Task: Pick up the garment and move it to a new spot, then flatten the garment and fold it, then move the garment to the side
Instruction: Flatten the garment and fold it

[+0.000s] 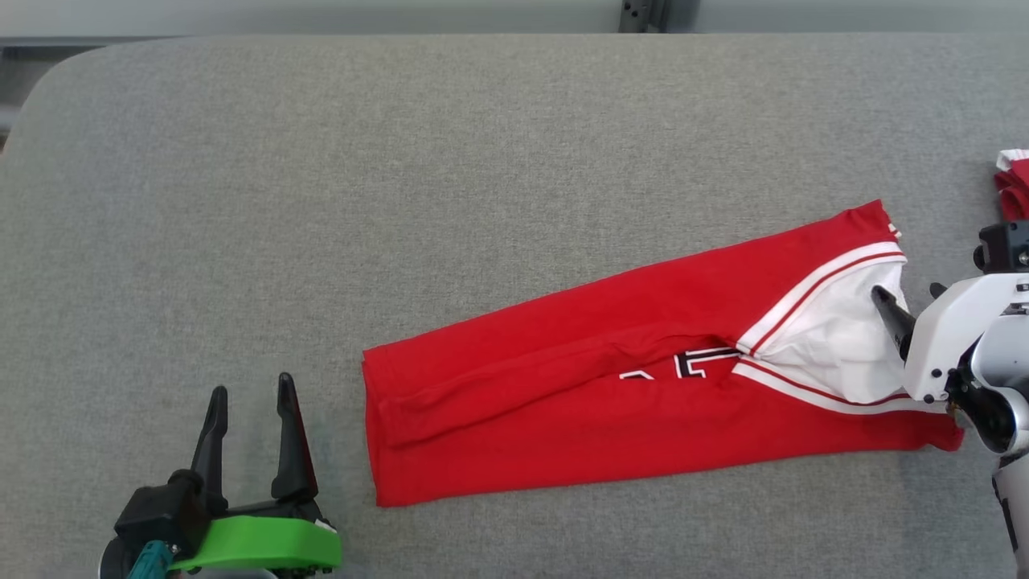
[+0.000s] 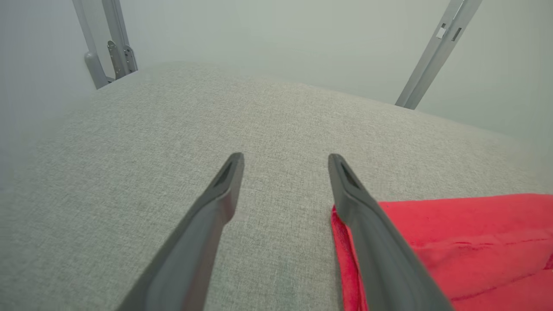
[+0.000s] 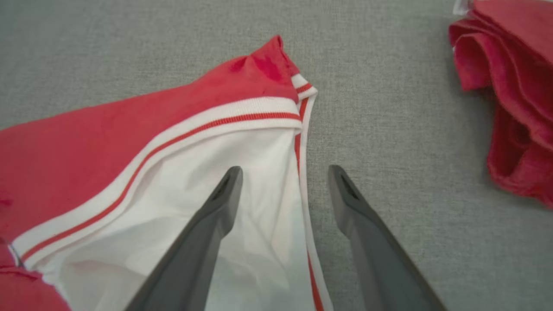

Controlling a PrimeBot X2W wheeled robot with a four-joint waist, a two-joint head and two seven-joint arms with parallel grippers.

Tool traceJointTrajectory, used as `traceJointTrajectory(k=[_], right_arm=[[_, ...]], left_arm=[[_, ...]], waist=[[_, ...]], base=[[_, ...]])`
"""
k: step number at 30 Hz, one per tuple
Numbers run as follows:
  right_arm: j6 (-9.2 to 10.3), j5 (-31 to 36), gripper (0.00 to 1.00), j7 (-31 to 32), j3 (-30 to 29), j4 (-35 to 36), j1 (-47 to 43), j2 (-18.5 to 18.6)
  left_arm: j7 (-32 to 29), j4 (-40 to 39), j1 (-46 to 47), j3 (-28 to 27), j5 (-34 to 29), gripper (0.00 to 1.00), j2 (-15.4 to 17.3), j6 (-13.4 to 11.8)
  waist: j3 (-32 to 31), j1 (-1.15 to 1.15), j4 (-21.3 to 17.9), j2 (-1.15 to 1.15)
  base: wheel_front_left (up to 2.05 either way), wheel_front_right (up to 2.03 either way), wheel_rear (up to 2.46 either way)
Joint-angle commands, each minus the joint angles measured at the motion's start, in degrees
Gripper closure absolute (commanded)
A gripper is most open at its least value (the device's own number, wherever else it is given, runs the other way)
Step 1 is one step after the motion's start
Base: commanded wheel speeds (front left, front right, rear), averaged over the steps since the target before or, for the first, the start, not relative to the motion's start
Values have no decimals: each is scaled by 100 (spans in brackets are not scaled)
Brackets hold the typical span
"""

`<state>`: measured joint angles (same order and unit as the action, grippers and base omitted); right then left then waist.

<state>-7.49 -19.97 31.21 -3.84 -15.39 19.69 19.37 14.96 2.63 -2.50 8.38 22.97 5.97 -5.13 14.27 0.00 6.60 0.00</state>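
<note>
A red garment (image 1: 563, 378) with white, red-striped trim and a white inside lies folded lengthwise on the grey table (image 1: 402, 161), running from the middle to the right. My left gripper (image 1: 251, 388) stands open at the lower left, just off the garment's left end; in the left wrist view its fingers (image 2: 286, 159) spread over bare cloth-covered table with the garment's red edge (image 2: 466, 242) beside the right finger. My right gripper (image 1: 908, 291) is open at the garment's right end. In the right wrist view it (image 3: 285, 170) straddles the trimmed edge (image 3: 129, 129), holding nothing.
Another crumpled red garment (image 1: 1013, 189) lies at the table's far right edge, close to my right arm, also seen as a red heap (image 3: 510, 86). Metal frame posts (image 2: 110, 47) stand beyond the table's back edge. The table's left and back are wide grey surface.
</note>
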Motion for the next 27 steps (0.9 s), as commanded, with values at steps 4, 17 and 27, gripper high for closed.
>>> traceJointTrajectory(k=[4, 17, 27], right_arm=[[1, 113, 0, -56, -81, -646, 193, -59], [-5, -1222, 100, -454, -42, -1048, 530, 26], [3, -1322, 100, -327, -873, -787, 737, 832]], left_arm=[[26, 117, 184, -297, -347, 0, -214, 297], [27, 264, 54, -613, -353, 0, -304, 465], [27, 297, -145, -394, -263, 0, -302, 409]], waist=[[335, 0, 326, 0], [74, 0, 127, 0], [-301, 0, -34, 0]], base=[[0, 0, 0], [0, 0, 0], [0, 0, 0]])
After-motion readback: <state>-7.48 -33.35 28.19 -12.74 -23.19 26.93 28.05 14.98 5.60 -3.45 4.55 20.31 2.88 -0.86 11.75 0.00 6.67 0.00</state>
